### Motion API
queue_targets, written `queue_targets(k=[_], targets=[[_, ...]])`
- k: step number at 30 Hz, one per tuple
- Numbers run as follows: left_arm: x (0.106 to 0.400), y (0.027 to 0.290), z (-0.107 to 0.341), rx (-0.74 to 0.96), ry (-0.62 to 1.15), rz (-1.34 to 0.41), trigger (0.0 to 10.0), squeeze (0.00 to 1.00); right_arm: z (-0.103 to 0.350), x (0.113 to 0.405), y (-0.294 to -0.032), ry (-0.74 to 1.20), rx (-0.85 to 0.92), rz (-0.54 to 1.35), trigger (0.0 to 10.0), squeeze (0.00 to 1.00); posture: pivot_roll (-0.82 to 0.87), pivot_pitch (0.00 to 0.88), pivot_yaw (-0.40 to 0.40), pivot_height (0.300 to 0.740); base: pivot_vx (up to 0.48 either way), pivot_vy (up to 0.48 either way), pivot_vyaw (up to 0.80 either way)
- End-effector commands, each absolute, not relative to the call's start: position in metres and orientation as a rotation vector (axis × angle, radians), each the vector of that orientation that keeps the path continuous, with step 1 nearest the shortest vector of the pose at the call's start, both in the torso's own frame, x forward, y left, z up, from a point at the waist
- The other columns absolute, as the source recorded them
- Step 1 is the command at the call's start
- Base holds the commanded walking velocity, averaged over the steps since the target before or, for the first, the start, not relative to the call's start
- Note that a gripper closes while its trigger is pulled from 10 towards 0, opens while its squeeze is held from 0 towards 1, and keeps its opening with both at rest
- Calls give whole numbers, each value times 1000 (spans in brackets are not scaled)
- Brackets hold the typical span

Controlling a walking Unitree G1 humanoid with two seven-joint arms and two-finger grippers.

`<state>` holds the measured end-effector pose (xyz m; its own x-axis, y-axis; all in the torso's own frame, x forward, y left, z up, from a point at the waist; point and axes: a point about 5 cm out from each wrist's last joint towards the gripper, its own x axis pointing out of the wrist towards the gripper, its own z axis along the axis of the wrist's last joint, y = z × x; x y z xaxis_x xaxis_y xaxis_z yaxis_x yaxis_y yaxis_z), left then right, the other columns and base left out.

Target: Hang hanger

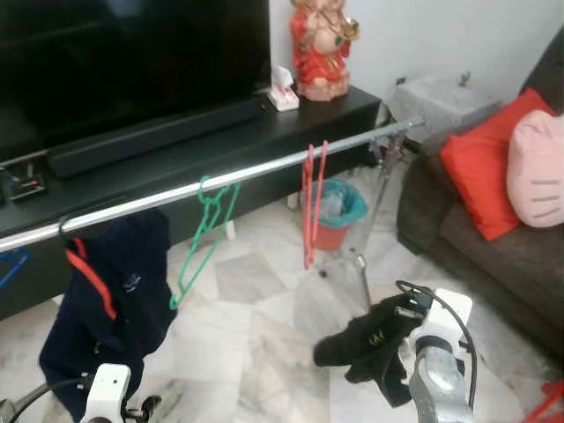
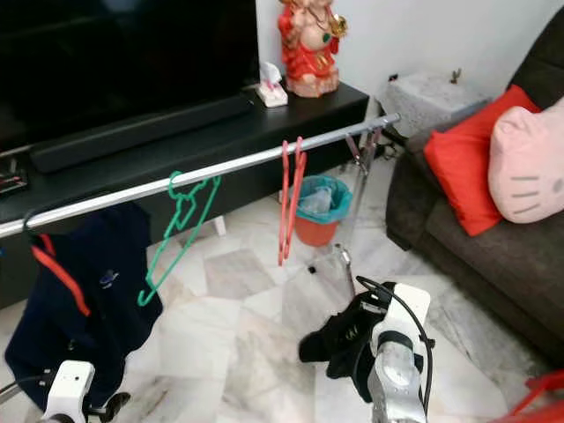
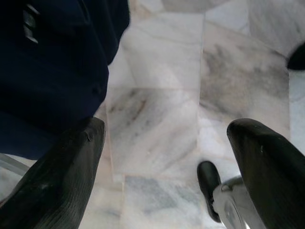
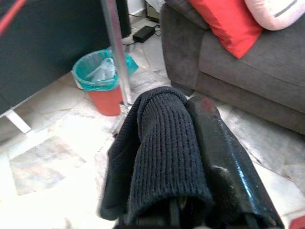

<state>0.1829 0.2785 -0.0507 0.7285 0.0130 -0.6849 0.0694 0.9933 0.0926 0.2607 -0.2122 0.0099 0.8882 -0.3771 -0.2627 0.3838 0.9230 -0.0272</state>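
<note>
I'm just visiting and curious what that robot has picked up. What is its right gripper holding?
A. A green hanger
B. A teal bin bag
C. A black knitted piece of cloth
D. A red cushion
C. The right gripper has its jaws closed on a black knitted cloth, which drapes over them in the right wrist view; the green hanger hangs on the silver rail, away from the gripper.

No text could be read. The dark navy jacket with red stripe point(image 1: 115, 282) bore a small pale emblem, and the black knitted cloth point(image 1: 366, 339) faint yellowish marks, both illegible.
</note>
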Motion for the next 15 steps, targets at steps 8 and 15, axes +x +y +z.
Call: queue_targets(k=[8, 15], targets=[[185, 278, -44, 191, 674, -107, 10000, 0, 11, 259, -212, 254, 21, -396, 10000, 0, -76, 0, 28, 740, 0, 0, 0], [224, 225, -5, 249, 328, -203, 10000, 0, 10, 258, -212, 260, 17, -388, 10000, 0, -77, 0, 20, 740, 0, 0, 0]])
